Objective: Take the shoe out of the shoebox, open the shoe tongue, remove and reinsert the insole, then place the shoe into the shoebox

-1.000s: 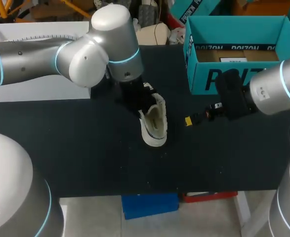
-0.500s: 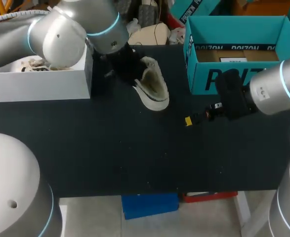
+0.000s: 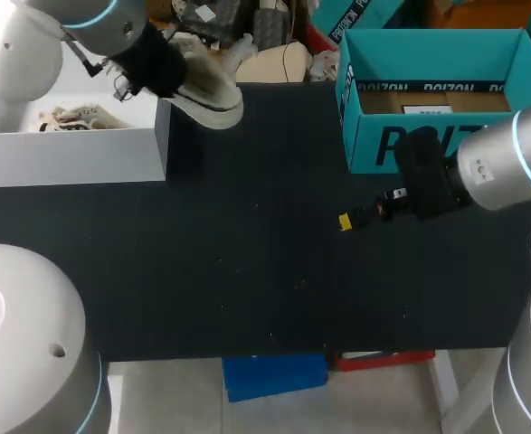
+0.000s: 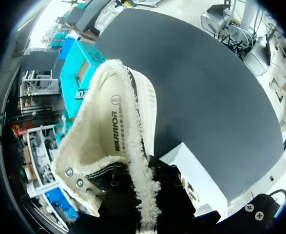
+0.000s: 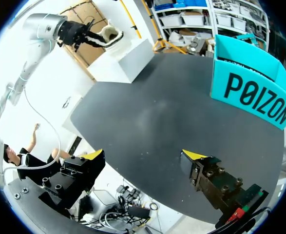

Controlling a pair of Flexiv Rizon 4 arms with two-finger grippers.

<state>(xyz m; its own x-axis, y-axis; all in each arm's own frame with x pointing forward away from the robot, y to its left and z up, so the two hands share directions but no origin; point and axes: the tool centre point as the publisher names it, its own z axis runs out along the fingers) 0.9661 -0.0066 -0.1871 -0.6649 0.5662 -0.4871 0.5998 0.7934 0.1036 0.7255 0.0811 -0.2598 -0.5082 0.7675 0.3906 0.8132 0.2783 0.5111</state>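
A white fleece-lined shoe (image 3: 209,92) hangs in the air at the right end of the white shoebox (image 3: 75,155), sole toward the table. My left gripper (image 3: 152,63) is shut on the side of its opening. In the left wrist view the shoe (image 4: 114,146) stretches ahead of the black fingers (image 4: 133,204), with the shoebox's corner (image 4: 201,181) below. My right gripper (image 3: 366,213) stands open and holds nothing, well above the table in front of the teal box. Its yellow tips are far apart in the right wrist view (image 5: 145,155), where the shoe (image 5: 111,36) shows far off.
A teal open box (image 3: 428,136) (image 5: 252,87) stands at the back right, also ahead of my right gripper. Another shoe (image 3: 66,117) lies inside the white shoebox. The black tabletop (image 3: 247,262) stretches between the two boxes.
My left arm has lifted the shoe from the middle of the table and carried it back and left to the white shoebox's corner. The right arm has not moved.
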